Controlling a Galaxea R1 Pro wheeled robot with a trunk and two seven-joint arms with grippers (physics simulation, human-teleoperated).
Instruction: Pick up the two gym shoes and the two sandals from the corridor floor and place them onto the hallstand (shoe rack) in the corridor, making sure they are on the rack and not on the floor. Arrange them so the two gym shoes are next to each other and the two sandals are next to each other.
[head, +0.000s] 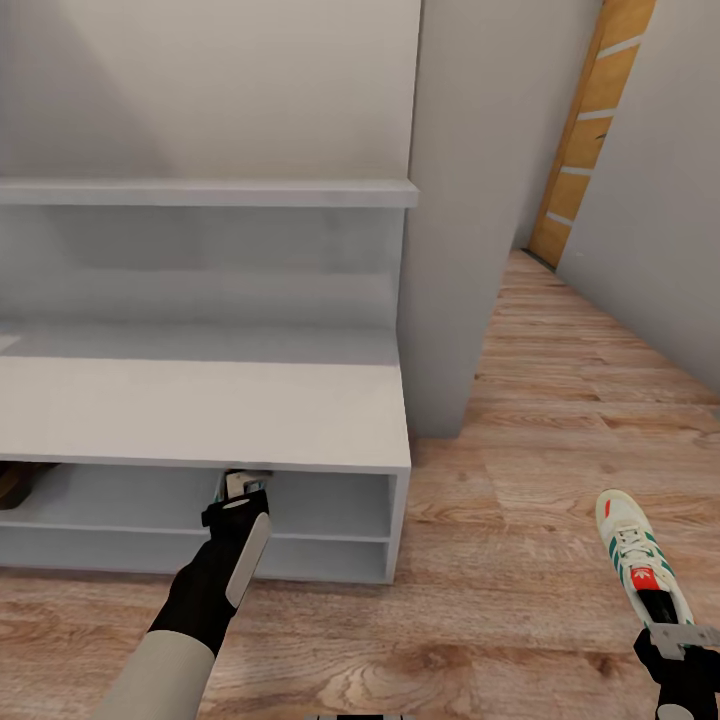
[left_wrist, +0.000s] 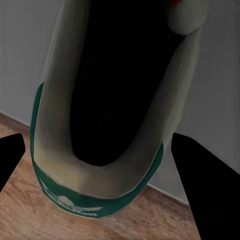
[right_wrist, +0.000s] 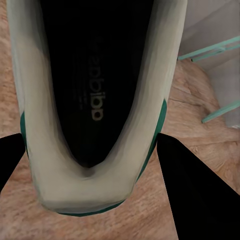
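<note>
- Your left pincer (head: 243, 487) is open around the heel of one gym shoe (left_wrist: 100, 125). It sits at the front edge of the shoe rack (head: 200, 410), at the mouth of the upper shelf, just under the flat top.
- In the left wrist view the shoe's collar sits within the gap between the two dark fingers (left_wrist: 200, 175), with white panel behind it and a strip of floor beneath.
- Your right pincer (head: 678, 640) grips the heel of the second gym shoe (head: 640, 555), toe pointing away from you. It is over the corridor floor (head: 560, 420), well to the right of the rack's right front corner.
- From the head view I can't tell whether that shoe rests on the planks or hangs just above them.
- Something brown shows at the far left end of the upper shelf (head: 20, 482). Probably a sandal, but too little of it is visible to be sure.
- Risk 1: the left shoe's toe or the pincer catches the top's front edge or the shelf lip going in, and the shoe twists out of a heel grip.
- Risk 2: releasing with the shoe half over the shelf edge. It tips out to the floor.
- Risk 3: the heel-only hold on the right lets that shoe swing during the carry.
- Risk 4: parking the left shoe mid-shelf leaves no adjoining slot for its partner.
</note>
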